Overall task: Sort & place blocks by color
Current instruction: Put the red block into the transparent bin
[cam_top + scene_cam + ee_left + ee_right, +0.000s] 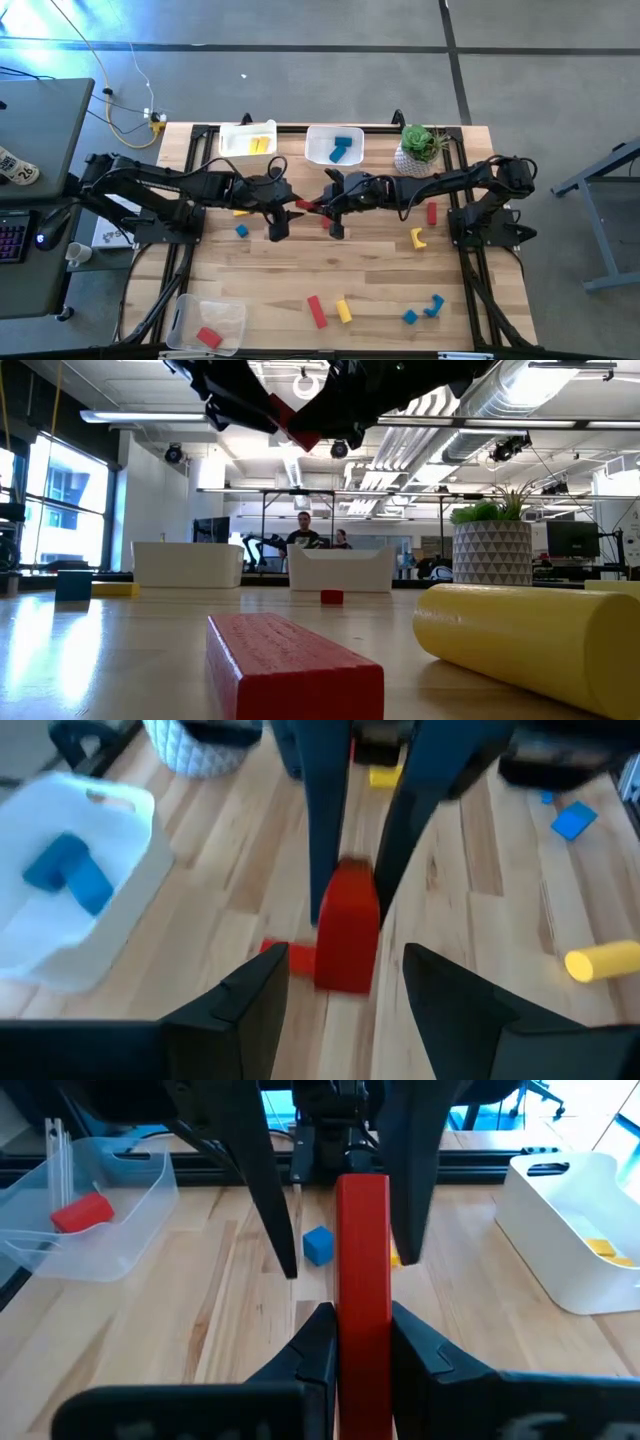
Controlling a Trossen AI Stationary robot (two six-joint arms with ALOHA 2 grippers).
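Your desk [330,275] is pale wood planks with a black frame along its edges, standing on grey floor in an open workshop with ducts and strip lights overhead; two people sit far behind it. At the far edge sit a white bin [247,140] holding yellow blocks, a second white bin [334,146] holding blue ones, and a potted plant [420,148]. A clear bin [209,322] with one red block sits at the near left corner. Loose blocks lie scattered, mostly along the near edge and right side, leaving bare wood in the middle. Both arms meet above the desk's centre: your right tool [360,1340] is clamped on a long red block [363,1260], while your left tool [345,985] stands part open around its other end.
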